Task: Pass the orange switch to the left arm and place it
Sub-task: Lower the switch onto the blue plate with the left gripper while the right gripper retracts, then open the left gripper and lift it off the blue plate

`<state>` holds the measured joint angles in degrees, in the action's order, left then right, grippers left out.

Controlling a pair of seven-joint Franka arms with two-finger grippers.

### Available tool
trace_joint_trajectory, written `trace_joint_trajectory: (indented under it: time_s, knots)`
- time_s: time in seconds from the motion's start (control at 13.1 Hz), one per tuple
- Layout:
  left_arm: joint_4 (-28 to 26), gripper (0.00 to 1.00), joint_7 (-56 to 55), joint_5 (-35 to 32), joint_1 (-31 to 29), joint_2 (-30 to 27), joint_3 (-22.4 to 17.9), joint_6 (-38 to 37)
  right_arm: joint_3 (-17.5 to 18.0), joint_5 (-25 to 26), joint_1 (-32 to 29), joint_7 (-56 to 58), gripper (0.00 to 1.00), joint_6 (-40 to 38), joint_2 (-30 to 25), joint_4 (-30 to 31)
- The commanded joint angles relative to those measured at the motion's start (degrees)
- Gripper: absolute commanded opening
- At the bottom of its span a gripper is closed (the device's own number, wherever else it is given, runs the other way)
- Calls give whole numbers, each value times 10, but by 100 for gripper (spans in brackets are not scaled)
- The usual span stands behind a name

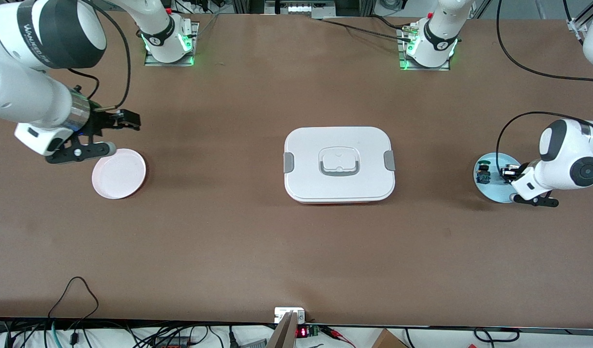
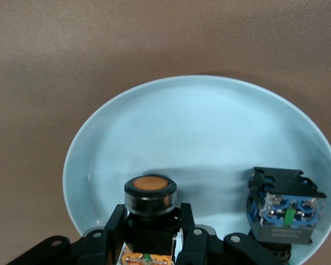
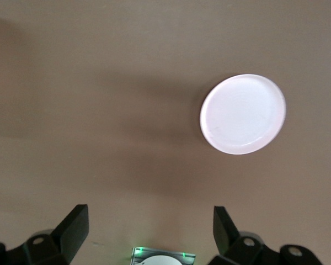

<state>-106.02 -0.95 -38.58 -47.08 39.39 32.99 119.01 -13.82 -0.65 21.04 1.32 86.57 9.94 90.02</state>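
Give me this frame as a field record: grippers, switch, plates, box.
left gripper: down on the blue plate, shut on the orange switch
right gripper: open, holding nothing, up over the table by the pink plate
orange switch: upright on the blue plate, between the left gripper's fingers
blue-green component: on the same plate, beside the switch, not gripped
box: lid on, mid-table between the two plates
pink plate: at the right arm's end of the table, nothing on it
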Motion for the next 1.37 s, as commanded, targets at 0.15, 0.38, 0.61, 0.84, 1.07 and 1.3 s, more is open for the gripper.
trace_joint_trajectory:
  time_s: [0.15, 0.38, 0.61, 0.84, 1.07, 1.3]
  knots:
    - [27, 100, -3, -20, 11, 8, 1, -10, 5, 7, -79, -23, 100, 3, -1, -28]
    - [67, 100, 3, -19, 10, 7, 4, -12, 6, 3, -91, -11, 100, 69, -1, -27]
    - [109, 100, 15, -11, 8, 2, 11, -13, 5, 7, -91, -21, 100, 59, -31, 15]
    - [128, 100, 65, 9, -4, -36, 67, -57, 6, 13, -92, -16, 100, 122, -97, 110]
    - [202, 100, 64, 60, -1, -49, 130, -178, 6, 13, -93, -9, 100, 120, -93, 97]
    - [259, 100, 66, 78, 0, -49, 167, -215, 6, 6, -95, -3, 100, 121, -90, 95]
